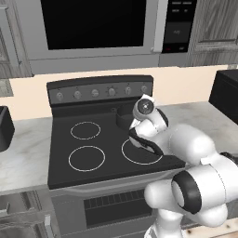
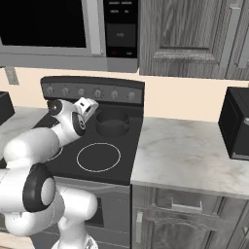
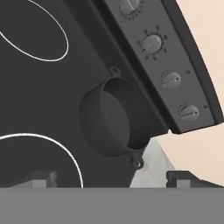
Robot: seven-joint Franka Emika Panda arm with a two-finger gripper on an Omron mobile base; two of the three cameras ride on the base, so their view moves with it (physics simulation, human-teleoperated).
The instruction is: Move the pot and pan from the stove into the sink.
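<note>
Black glass stove (image 1: pixel 107 153) between pale marble tabletops (image 2: pixel 189 151); pot (image 2: pixel 112 122) on back burner; end effector (image 3: pixel 111 177) spread, empty.

Pot (image 1: pixel 124 116) on the stove (image 1: pixel 88 162): right half hidden behind the arm's wrist in left base view. Knob markings (image 3: pixel 151 43) too small to read. Black appliance (image 2: pixel 236 124) cut off at frame edge; type cannot be told.

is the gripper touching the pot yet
Apart. In the hand view the two fingertips stand wide at the bottom edge, and bare stove glass shows between them and the pot. The gripper is open, holding nothing.
</note>
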